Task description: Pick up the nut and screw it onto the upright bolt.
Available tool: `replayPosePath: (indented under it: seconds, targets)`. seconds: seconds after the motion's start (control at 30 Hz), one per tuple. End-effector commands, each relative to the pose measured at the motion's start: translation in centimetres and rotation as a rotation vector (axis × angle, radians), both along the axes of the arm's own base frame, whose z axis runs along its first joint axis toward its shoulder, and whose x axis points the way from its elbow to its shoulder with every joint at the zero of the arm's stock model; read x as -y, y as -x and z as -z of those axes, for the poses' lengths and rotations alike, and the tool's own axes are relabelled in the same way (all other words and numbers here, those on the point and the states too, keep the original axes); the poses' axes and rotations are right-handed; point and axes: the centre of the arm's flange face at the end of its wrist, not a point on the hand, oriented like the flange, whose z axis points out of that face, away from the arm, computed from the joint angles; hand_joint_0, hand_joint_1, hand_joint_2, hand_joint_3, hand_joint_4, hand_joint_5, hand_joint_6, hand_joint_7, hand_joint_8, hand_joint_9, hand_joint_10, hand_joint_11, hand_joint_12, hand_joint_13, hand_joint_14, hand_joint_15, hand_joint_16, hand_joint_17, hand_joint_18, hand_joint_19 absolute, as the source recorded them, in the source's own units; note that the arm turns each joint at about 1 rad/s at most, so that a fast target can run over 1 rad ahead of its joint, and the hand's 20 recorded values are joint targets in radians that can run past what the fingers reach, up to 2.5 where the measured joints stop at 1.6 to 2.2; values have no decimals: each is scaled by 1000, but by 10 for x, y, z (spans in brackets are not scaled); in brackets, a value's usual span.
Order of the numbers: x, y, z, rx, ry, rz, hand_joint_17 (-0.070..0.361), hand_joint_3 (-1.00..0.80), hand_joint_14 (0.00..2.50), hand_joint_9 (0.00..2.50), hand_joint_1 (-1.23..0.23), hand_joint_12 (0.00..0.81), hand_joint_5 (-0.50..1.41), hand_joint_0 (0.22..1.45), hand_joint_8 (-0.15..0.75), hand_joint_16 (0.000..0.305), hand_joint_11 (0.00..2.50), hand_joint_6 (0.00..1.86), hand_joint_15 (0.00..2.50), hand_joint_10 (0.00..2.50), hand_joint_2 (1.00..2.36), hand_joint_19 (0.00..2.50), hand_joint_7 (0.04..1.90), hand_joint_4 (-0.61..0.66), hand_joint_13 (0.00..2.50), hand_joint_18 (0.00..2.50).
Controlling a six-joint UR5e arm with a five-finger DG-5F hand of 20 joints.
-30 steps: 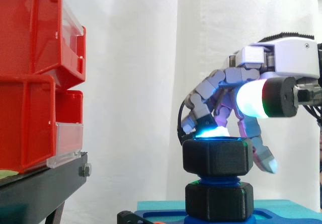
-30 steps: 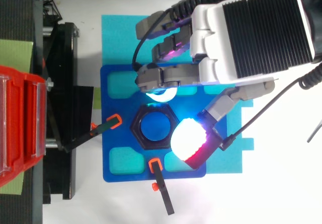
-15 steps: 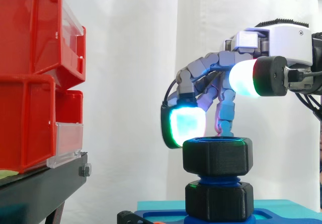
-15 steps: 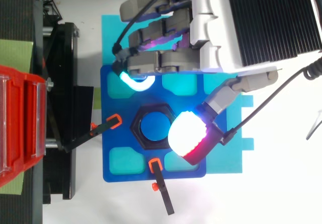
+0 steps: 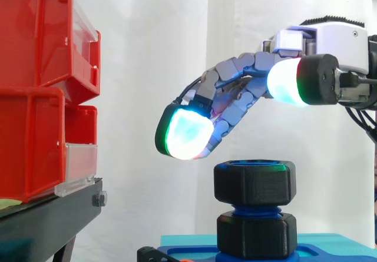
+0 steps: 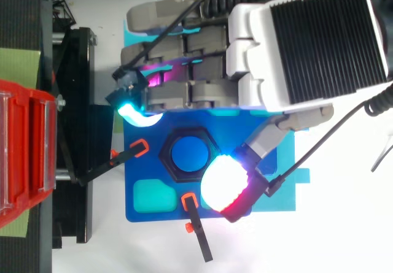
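White curtain (image 5: 153,50) behind, red bins (image 5: 35,97) on black stand (image 5: 47,221)

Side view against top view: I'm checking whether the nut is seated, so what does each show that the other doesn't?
The side view gives heights: the black plastic hexagonal nut sits on blue thread above a second black nut, with a gap between them, and the hand hangs clear above it. The top view gives layout: the blue bolt end shows inside the nut's bore, and two orange-tipped black clamps reach onto the blue base plate. Both show the hand open, holding nothing, and the red bins at the left.
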Motion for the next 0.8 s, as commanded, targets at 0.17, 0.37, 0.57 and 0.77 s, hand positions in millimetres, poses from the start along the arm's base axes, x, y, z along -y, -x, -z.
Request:
replayPosePath:
  seconds: [0.17,0.37,0.57,0.77]
  targets:
    - [-10,0,7,-10,-11,1,66,-500,0,760,-99,270,-84,517,228,29,0,503,0,0,1000,0,818,232,434,101]
    - [-13,0,7,-12,-11,-4,66,-500,0,777,-93,272,-48,522,241,29,0,504,0,0,1000,0,1063,258,436,99]
    - [-13,2,9,-29,-10,-4,65,-500,0,788,-100,273,-35,526,244,29,0,505,0,0,1000,0,1111,267,448,106]
    - [-13,2,9,-29,-10,-4,64,-500,0,812,-115,265,-18,533,246,28,0,504,0,0,1000,0,1177,261,489,138]
